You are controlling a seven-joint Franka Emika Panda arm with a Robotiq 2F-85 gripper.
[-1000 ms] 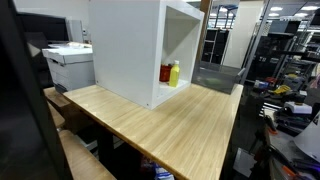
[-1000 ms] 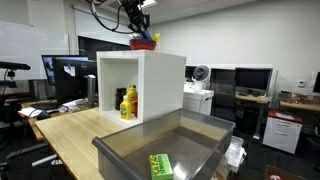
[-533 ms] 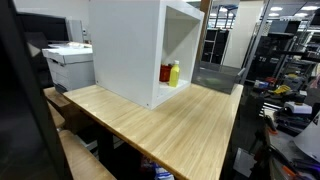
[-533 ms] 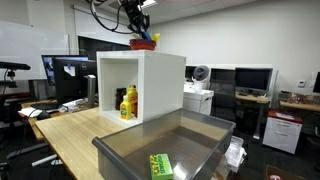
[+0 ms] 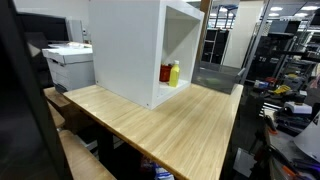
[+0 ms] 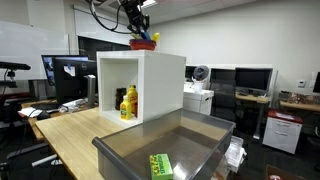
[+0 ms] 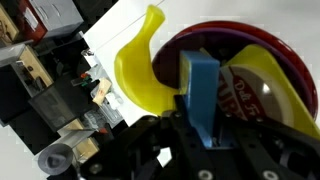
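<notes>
On top of a white open-fronted cabinet [image 6: 155, 85] stands a red bowl [image 6: 146, 44], and my gripper [image 6: 139, 32] reaches down into it from above. In the wrist view the red bowl [image 7: 292, 62] holds a yellow banana [image 7: 138, 62] and a yellow pack with a red label [image 7: 250, 92]. My gripper [image 7: 205, 135] is shut on a blue block [image 7: 200, 85], which stands upright between the black fingers, next to the banana. In an exterior view the cabinet [image 5: 130, 50] shows, but its top and the gripper are out of frame.
Inside the cabinet stand a yellow bottle [image 5: 175, 72] and a red one [image 5: 166, 73], bottles [image 6: 128, 103] seen from the front too. The cabinet rests on a wooden table [image 5: 170, 125]. A grey bin [image 6: 190, 140] with a green pack [image 6: 160, 165] stands near. A printer [image 5: 70, 62] sits behind.
</notes>
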